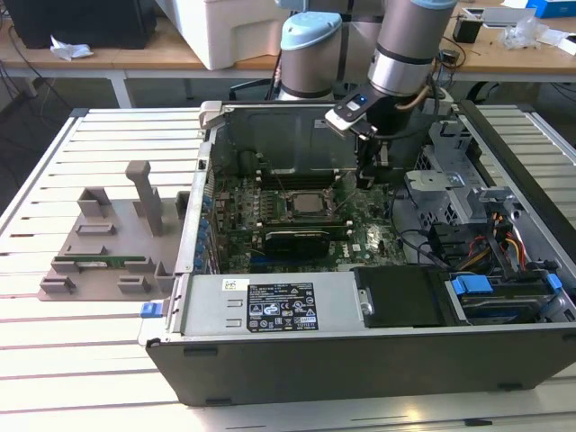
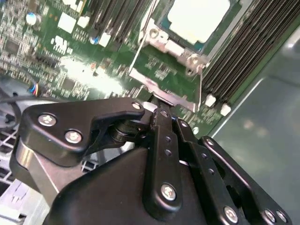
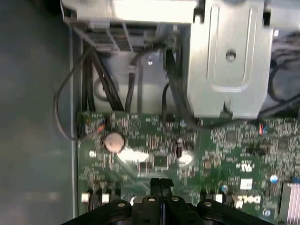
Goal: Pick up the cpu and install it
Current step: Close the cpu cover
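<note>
Second wrist view: cpu [image 2: 197, 18] lies in socket [image 2: 164, 46]; gripper [image 2: 157, 108] closed, empty.

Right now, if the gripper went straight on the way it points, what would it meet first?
The gripper would probably meet the green motherboard first, just beside the socket frame; depth is unclear.

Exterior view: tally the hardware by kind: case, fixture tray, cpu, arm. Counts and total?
computer case: 1
grey fixture tray: 1
cpu: 1
robot arm: 1
Total: 4
</note>
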